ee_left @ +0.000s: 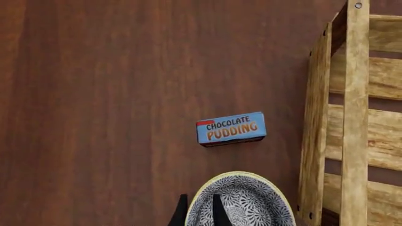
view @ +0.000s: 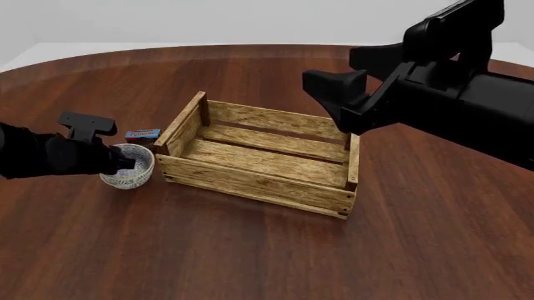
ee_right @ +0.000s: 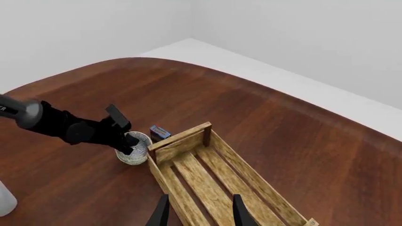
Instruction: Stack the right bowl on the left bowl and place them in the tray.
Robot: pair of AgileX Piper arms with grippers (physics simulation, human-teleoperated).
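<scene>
left hand (view: 125, 164) on bowl (view: 132, 177) rim — pinching

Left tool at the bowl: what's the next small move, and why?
Probably lift the bowl straight up. The left tool straddles its rim, one finger inside and one outside, apparently closed on it, and the bowl looks to be on the table beside the tray. It must clear the tray's near wall before moving over. Only one bowl is discernible.

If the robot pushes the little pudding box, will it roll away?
Probably not. The pudding box has flat sides and lies flat on the table, so it should slide, not roll. It looks small and light, so a nudge might spin it toward the crate.
</scene>
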